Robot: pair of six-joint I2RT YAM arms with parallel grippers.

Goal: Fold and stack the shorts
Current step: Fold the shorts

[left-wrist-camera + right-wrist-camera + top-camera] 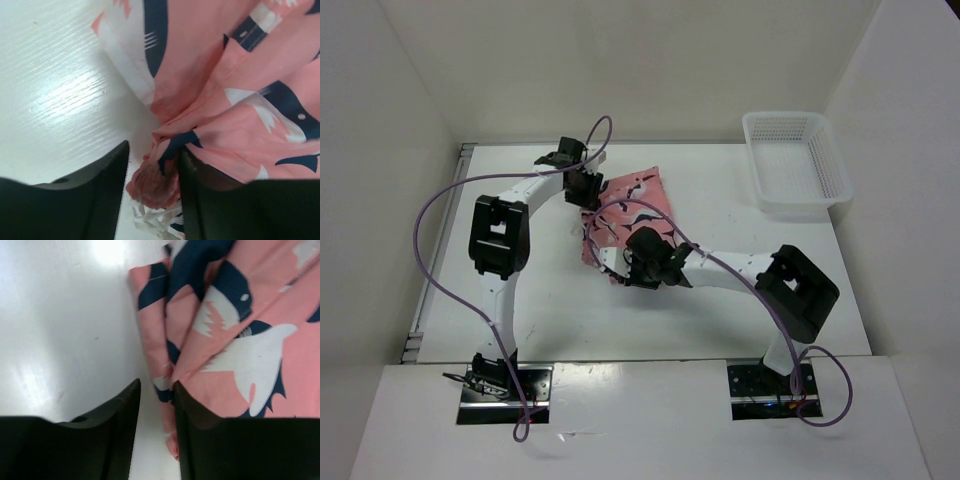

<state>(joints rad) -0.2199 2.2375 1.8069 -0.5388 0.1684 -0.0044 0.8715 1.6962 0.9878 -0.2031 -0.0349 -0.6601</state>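
Observation:
The salmon-pink shorts (642, 205) with navy-and-white sharks lie crumpled on the white table, between the two arms. My left gripper (586, 192) is at their far-left edge. In the left wrist view the gripper (152, 150) has its jaws close around the bunched, ruffled waistband of the shorts (240, 100). My right gripper (623, 265) is at their near edge. In the right wrist view the gripper (156, 385) has its jaws nearly together on a folded edge of the shorts (240, 340). Creases run toward both grips.
An empty white mesh basket (800, 208) stands at the far right of the table (540, 300). White walls close in the back and both sides. Purple cables (430, 220) loop from both arms.

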